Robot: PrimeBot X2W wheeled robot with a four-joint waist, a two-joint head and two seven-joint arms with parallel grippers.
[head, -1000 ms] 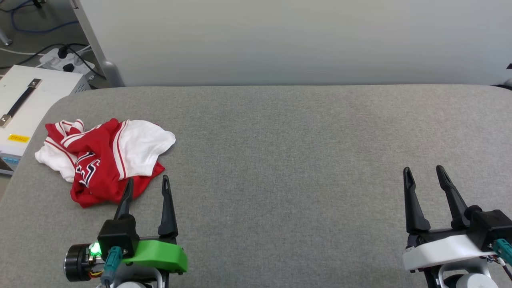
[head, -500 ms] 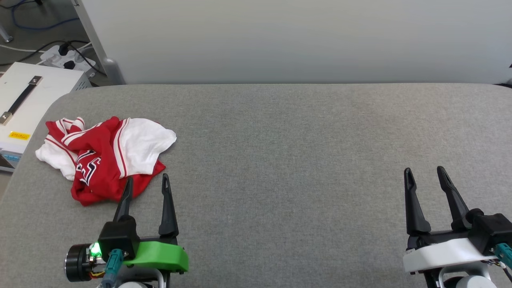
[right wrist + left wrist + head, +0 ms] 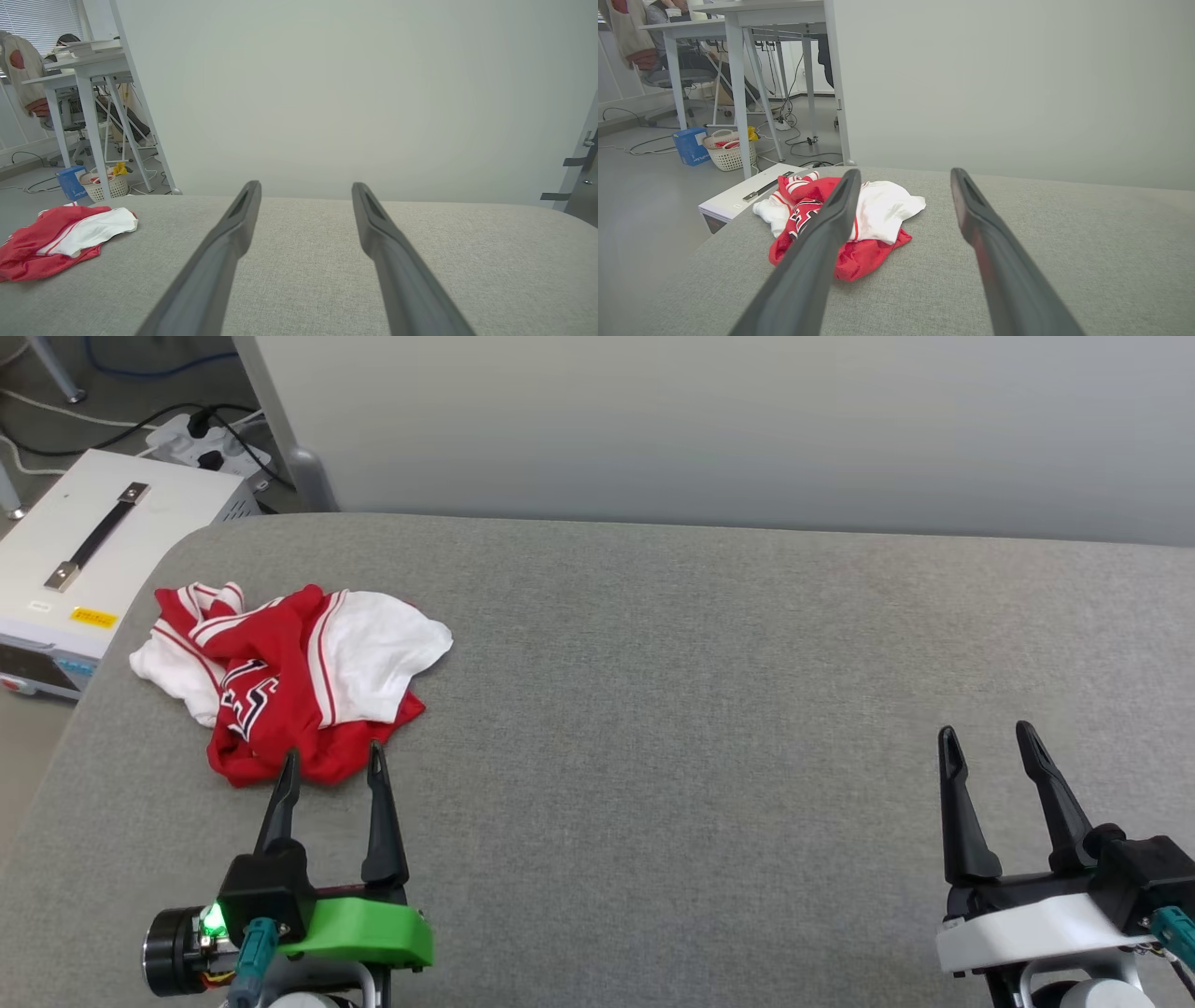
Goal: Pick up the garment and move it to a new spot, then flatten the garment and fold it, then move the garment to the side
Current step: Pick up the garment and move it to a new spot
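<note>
Left claw (image 3: 332,752) is poised with its fingers spread apart, tips well above the tabletop and short of the garment (image 3: 280,691), nothing between them yet. Right claw (image 3: 987,730) hangs over bare cloth well away on the other side, fingers parted too, also empty.

That garment is a crumpled red-and-white heap near the left end of the grey tabletop (image 3: 700,709), lettering half buried in the folds, one white sleeve flopped over the top.

Here's the danger, as I read it: the heap sits near the rounded left corner, and the white case (image 3: 103,551) lies just beyond that edge and lower. A reach that shoves instead of pinching could slide the fabric leftward and off. Pinching only the loose sleeve layer is another worry, since the shirt would likely come up as a dangling twist, harder to flatten. Driving the tips too deep might also snag the tabletop's woven cover.

Room to work? Plenty. Everything from the heap across to the right claw is open grey surface, a good landing zone. The far edge butts close to the pale panel (image 3: 700,420), so carrying rightward looks safer than carrying away.
</note>
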